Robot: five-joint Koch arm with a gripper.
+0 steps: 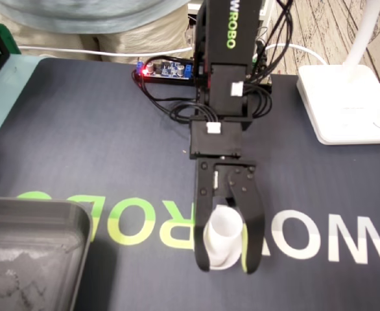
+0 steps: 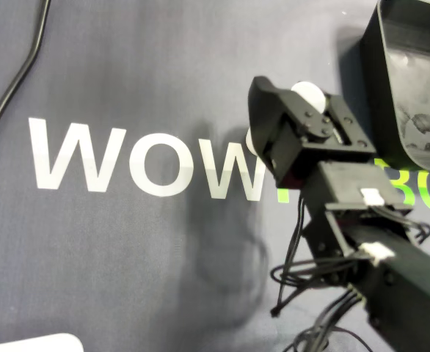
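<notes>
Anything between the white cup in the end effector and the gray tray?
Nothing visible. The end effector is opening around the white cup; only bare printed mat lies between it and the gray tray, lower left in the fixed view.

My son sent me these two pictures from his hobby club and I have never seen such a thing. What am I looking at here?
This is a small black robot arm on a dark mat printed with large letters. One picture comes from a camera facing the arm; the other looks straight down from above. At the arm's end is a gripper, a two-fingered claw, and its jaws are opening around a small white cup. Whether the cup is lifted off the mat I cannot tell. A grey tray lies nearby, a white lamp base stands beside the arm, and a small circuit board with a red light lies behind it.
</notes>
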